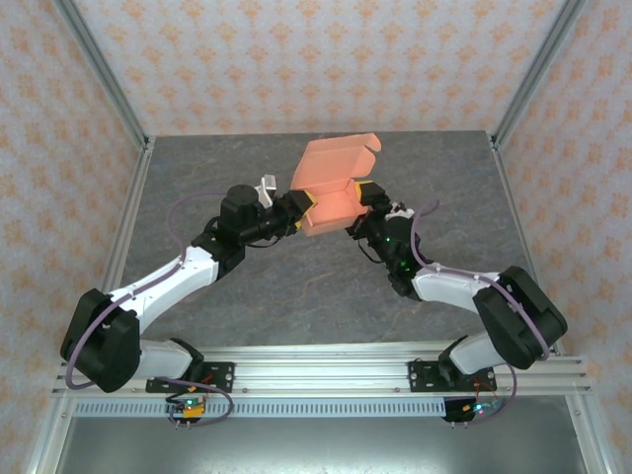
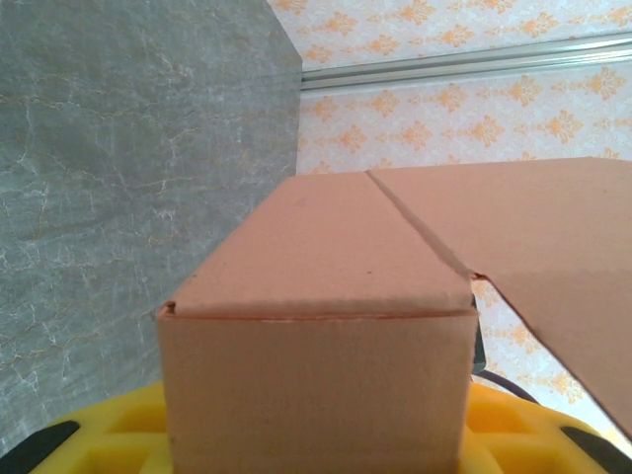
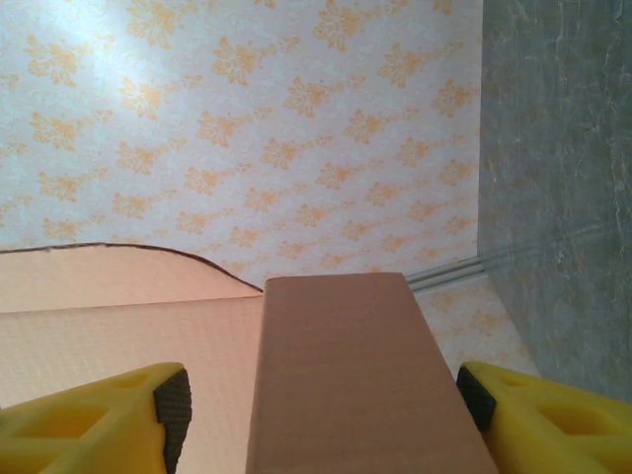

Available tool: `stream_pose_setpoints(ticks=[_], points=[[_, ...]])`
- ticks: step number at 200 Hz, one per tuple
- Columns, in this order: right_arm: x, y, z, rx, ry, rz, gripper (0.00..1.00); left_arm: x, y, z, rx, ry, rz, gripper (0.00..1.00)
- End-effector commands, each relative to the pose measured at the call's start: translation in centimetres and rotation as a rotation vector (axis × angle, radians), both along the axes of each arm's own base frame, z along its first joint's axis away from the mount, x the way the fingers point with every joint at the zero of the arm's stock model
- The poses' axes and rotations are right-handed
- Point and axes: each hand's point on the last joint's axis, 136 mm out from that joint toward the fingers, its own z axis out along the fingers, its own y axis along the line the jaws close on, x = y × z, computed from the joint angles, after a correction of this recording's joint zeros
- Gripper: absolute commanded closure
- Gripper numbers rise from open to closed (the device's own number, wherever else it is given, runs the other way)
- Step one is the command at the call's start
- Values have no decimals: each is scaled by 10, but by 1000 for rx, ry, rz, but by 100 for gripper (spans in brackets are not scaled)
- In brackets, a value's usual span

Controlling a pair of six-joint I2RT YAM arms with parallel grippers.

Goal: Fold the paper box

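Observation:
The paper box (image 1: 336, 178), salmon-orange card, hangs in the air above the middle of the table between both arms. Its lid flap (image 1: 341, 156) stands open toward the back. My left gripper (image 1: 299, 207) is shut on the box's left end. In the left wrist view the box wall (image 2: 316, 375) spans the space between the yellow fingers (image 2: 109, 434). My right gripper (image 1: 363, 197) straddles the right side wall (image 3: 346, 375). It (image 3: 321, 395) is open: the left pad (image 3: 174, 405) stands clear of the card, and the right pad (image 3: 474, 395) is close beside it.
The grey marbled table (image 1: 247, 286) lies under the arms. Patterned walls and metal frame posts (image 1: 104, 74) close it in on three sides. The arm bases sit on a rail (image 1: 316, 375) at the near edge.

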Motion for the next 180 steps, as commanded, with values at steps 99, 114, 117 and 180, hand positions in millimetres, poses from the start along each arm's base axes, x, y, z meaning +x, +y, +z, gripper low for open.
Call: stream_pose_setpoints(ticks=[99,114,117,180], points=[[5,1,1,19,8,10,59,0,-1,26,-47,-56,1,71],[4,2,-2,3,14,15,60,0,-1,26,-47,-53,3,71],[4,2,-3,-2,15,18,61,0,0,25,-45,-51,5,71],[-11,-14,-8,-113,28,-10,38,1,6,20,-30,-32,31,71]])
